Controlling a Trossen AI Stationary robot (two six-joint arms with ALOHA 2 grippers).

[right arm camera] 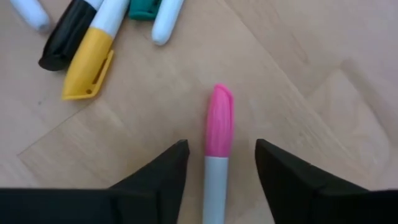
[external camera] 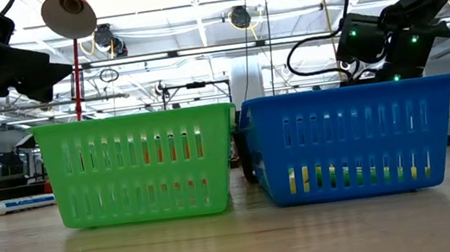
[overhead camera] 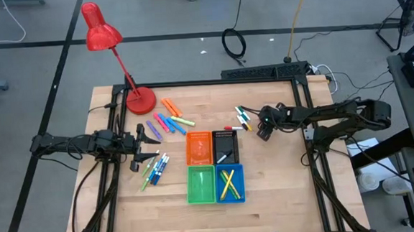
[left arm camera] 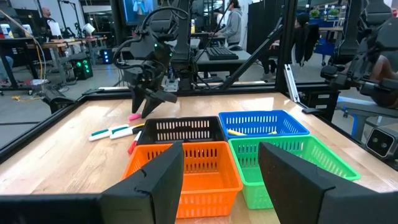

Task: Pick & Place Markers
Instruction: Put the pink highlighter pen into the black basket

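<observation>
Four bins [overhead camera: 214, 166], one red lamp [overhead camera: 105, 36], two arms; loose markers [overhead camera: 170, 122] too many to count

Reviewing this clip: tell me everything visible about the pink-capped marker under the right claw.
The pink-capped marker has a rounded, glossy pink cap on a pale grey-white barrel, plastic by its look. It lies flat on the bare wooden table, apart from the cluster of other markers lying nearby. The right claw is open, one dark finger on each side of the barrel with gaps showing, so nothing but the table seems to touch it. Its far end is hidden below the claw.
</observation>
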